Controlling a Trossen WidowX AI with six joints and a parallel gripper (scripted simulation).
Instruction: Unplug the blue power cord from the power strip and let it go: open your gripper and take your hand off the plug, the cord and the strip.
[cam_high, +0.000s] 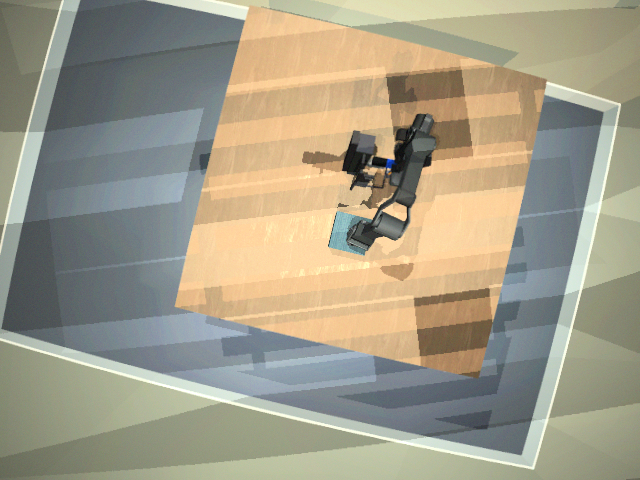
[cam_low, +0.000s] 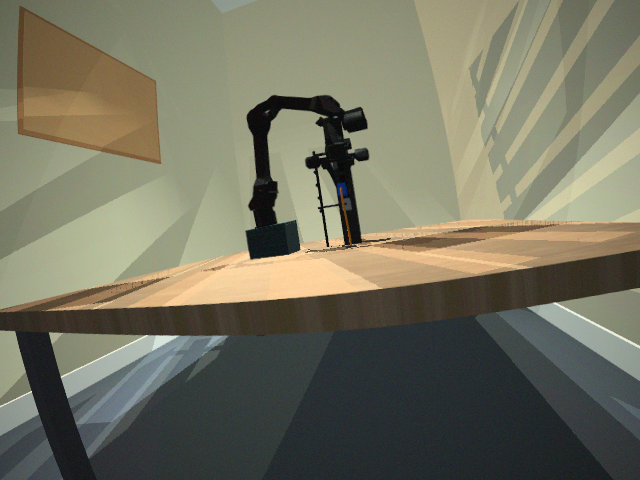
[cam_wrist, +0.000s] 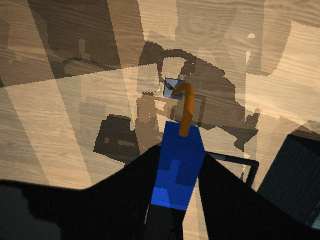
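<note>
My gripper (cam_wrist: 179, 155) (cam_low: 341, 181) points down and is shut on the blue plug (cam_wrist: 177, 167) (cam_low: 341, 189) (cam_high: 390, 163), with a black finger on each side. The plug is held well above the table. The orange cord (cam_wrist: 188, 107) (cam_low: 346, 219) runs from the plug's outer end down to the table. The black power strip (cam_high: 353, 157) (cam_low: 354, 222) appears as the tall upright block beside the plug. In the top view the blue body stands off from the strip's face, with a dark part between them. I cannot tell whether the prongs are out of the socket.
A thin dark frame (cam_low: 321, 206) (cam_wrist: 235, 158) stands close to the gripper, on the arm base's side. The arm base sits on a teal block (cam_high: 340, 235) (cam_low: 272, 240) (cam_wrist: 292, 185). A small metallic square (cam_wrist: 170, 87) shows at the cord's far end.
</note>
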